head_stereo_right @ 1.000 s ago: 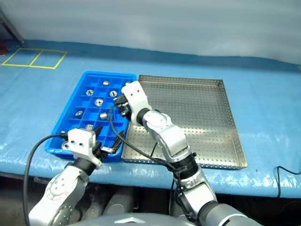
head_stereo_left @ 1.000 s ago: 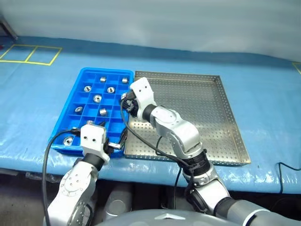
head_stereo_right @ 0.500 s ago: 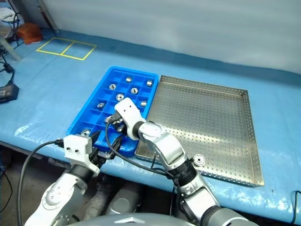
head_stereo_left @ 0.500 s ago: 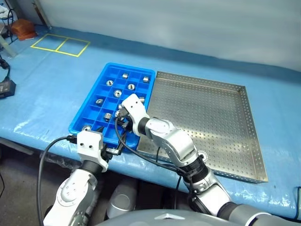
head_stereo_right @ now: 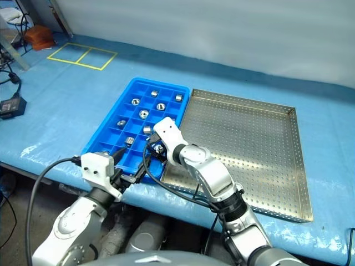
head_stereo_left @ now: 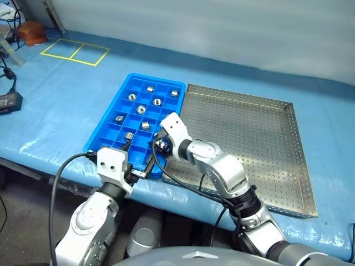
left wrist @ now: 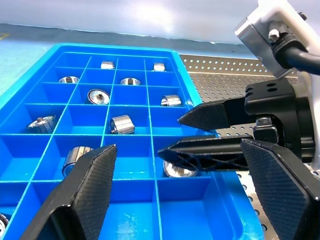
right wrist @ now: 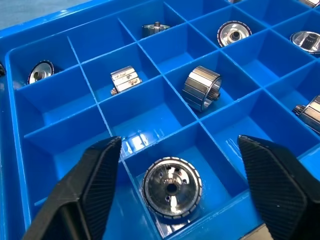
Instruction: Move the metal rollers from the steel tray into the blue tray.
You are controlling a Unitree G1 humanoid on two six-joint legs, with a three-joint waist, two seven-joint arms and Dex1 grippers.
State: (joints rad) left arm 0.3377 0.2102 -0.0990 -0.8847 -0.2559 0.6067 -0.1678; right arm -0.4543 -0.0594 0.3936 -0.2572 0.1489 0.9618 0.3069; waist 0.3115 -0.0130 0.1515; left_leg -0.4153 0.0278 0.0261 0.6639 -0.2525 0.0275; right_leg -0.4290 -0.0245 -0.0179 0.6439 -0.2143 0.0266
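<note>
Right gripper (right wrist: 172, 150) hangs spread over a roller (right wrist: 171, 186) lying in the right-edge cell just behind the near corner of the blue tray (head_stereo_left: 111, 128); small, hard, slick, probably dense; best pinched across its ribbed sides.

The blue tray (head_stereo_left: 136, 119) and steel tray (head_stereo_left: 260, 149) on the counter (head_stereo_left: 61, 105) are seen from above and behind both arms by the two head-mounted eyes, angled forward and down. The tray's compartments are viewed close and low along each claw by the wrist cameras, with the same right-edge roller (right wrist: 171, 186) shared between them.
</note>
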